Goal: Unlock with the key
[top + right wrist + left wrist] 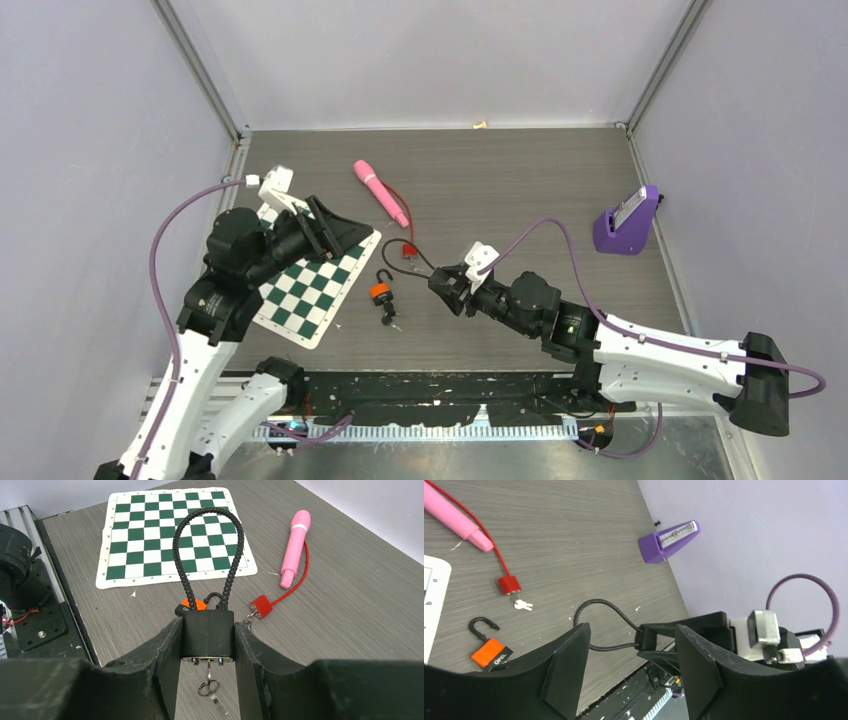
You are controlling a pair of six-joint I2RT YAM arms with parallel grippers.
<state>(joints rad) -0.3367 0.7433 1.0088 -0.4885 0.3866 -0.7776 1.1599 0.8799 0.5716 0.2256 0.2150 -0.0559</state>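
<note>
Counting two cable locks, one orange padlock.

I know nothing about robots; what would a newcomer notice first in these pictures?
The right gripper clamps a black cable lock, its cable forming a tall loop and a key sticking out of its underside. Just left of it on the grey table lies a small orange padlock with its shackle open, beside a green-and-white chessboard mat.

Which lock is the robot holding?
The black cable lock, in the right gripper; the orange lock and red lock lie on the table.
</note>
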